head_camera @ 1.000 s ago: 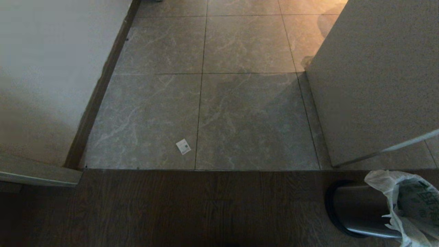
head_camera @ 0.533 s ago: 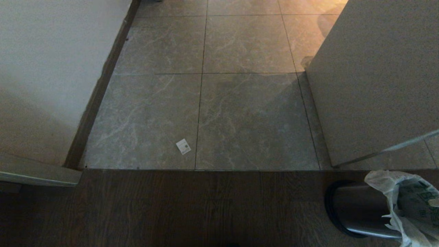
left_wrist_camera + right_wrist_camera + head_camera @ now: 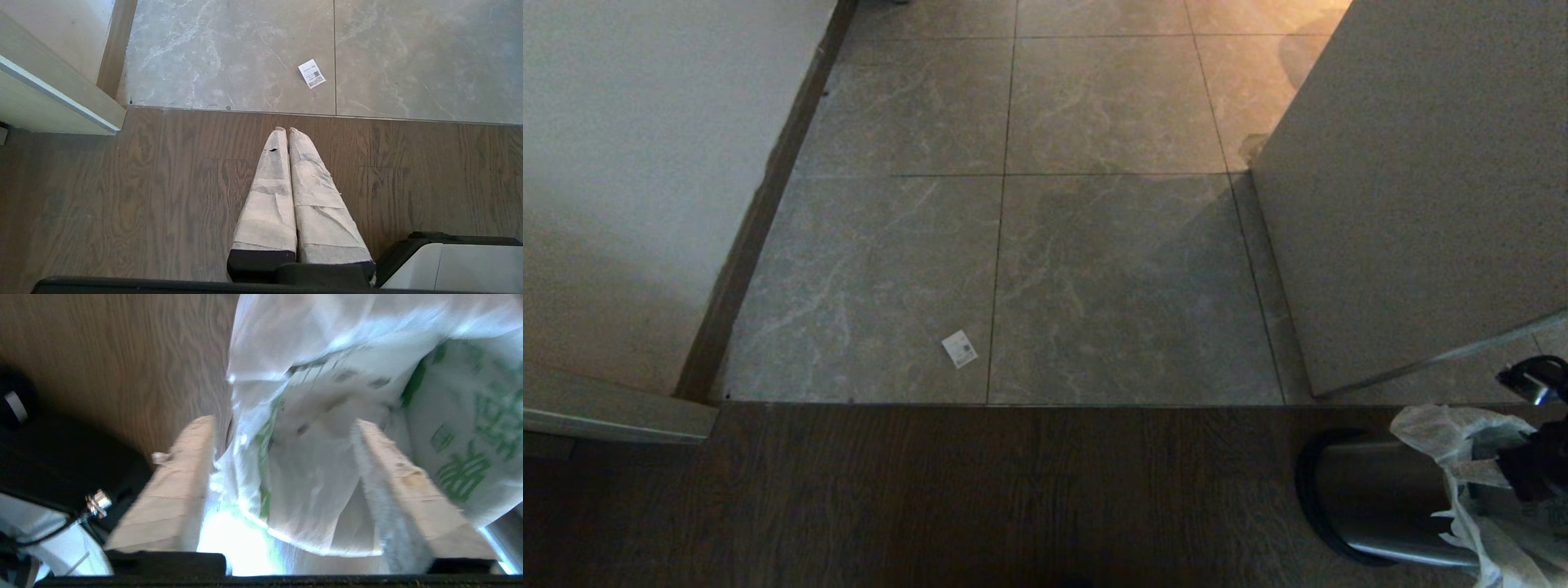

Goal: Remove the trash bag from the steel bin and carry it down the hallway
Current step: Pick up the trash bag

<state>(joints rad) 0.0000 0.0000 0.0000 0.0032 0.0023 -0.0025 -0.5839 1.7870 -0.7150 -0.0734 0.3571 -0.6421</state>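
Right pincer point(image 3: 282, 428) has arrived spread over the trash bag point(image 3: 327, 375).

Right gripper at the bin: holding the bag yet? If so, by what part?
Nothing held yet. The right gripper is open, its fingers straddling the trash bag's crumpled rim above the steel bin. Left gripper is shut, empty.

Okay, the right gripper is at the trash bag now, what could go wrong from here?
1. The right gripper stands open astride the trash bag's loose rim; closing there may pinch only a thin fold, which could slip or tear.
2. The steel bin stands free on the wood floor, so pulling the bag might lift or tip it.
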